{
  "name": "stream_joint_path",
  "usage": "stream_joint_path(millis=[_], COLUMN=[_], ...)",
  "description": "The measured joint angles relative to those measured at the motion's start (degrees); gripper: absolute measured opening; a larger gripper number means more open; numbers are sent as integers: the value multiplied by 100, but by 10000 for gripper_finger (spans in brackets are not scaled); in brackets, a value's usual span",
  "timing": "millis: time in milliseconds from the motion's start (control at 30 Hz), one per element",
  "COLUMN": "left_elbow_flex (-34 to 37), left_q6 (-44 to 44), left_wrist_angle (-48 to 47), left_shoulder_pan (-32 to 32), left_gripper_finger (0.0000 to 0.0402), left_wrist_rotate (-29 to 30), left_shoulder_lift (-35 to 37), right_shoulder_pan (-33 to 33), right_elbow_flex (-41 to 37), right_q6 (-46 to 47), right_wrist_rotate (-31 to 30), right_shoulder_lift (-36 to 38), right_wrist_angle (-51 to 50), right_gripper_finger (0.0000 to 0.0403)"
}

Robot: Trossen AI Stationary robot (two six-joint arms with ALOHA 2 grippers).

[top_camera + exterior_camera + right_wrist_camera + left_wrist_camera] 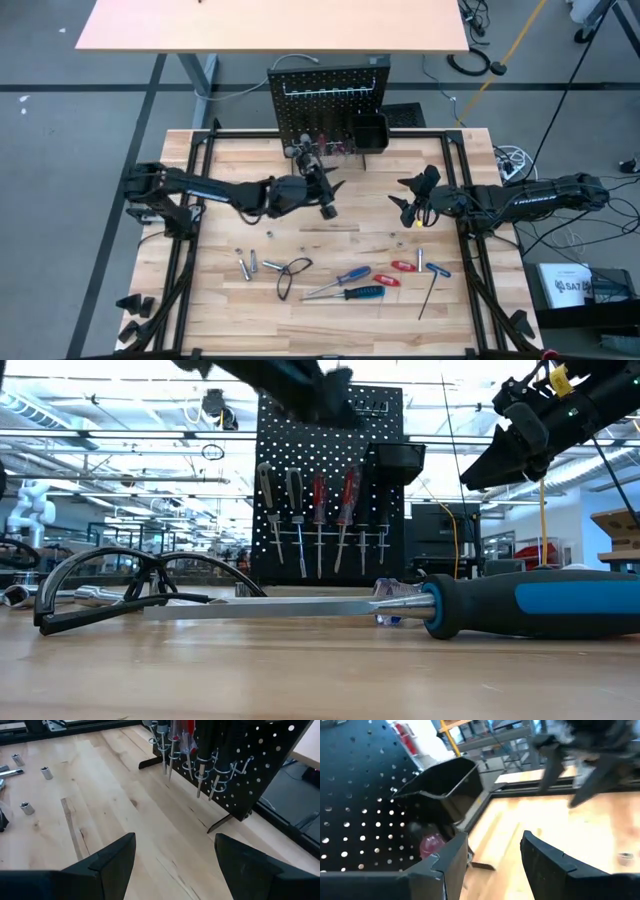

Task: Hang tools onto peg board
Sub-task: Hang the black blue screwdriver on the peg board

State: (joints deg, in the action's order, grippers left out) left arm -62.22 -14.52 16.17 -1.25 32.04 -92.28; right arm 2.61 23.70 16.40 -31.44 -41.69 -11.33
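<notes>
A: What is carrying everything?
B: A pale wooden plank tabletop [225, 165] framed by black rails is carrying it all. At its far edge an upright black perforated metal peg board [300, 105] is standing on small feet, with a small black bin [369, 131] sitting on its right part.

A: Is anything hanging on the board?
B: Yes. In the low view a row of screwdrivers [318, 510] is hanging from the metal hooks, two with grey handles and two with red ones.

A: And the arms?
B: The dark left arm is reaching in from the left side, and the left gripper [328, 196] is hovering just in front of the board's lower part. Its jaws are standing partly open and holding nothing. The dark right arm is reaching in from the right side; the right gripper [405, 197] is hanging over bare wood, apart from the board, its jaws also partly open and empty.

A: Where are the loose tools lying?
B: They are lying near the front edge of the tabletop: a pair of black-framed safety glasses [291, 276], a black-and-blue-handled screwdriver [348, 294], a blue-handled screwdriver [340, 279], two small red-handled pieces [395, 273], a thin dark hex key [428, 297] and several small silver bits [249, 265].
</notes>
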Motion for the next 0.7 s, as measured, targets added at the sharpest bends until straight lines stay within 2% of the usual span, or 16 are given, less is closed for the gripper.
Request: stream_joint_path(millis=[167, 300, 367, 567, 700], left_elbow_flex=[20, 283, 508, 1299, 1618], left_q6=[614, 1195, 1476, 2178, 2323], left_wrist_angle=[-1322, -1992, -2194, -2569, -2630], left_shoulder_pan=[-402, -827, -1092, -1909, -2192], left_gripper_finger=[185, 185, 185, 185, 185], left_wrist_rotate=[98, 194, 361, 1379, 1507], left_shoulder_lift=[816, 1575, 1967, 3007, 3493], right_shoulder_pan=[0, 0, 0, 1, 0], right_elbow_flex=[0, 0, 0, 0, 0], right_q6=[0, -2, 22, 504, 448], right_wrist_rotate=[0, 0, 0, 39, 708], right_shoulder_lift=[0, 0, 0, 0, -1], right_wrist_angle=[-20, 6, 8, 183, 853], right_gripper_finger=[263, 263, 263, 263, 263])
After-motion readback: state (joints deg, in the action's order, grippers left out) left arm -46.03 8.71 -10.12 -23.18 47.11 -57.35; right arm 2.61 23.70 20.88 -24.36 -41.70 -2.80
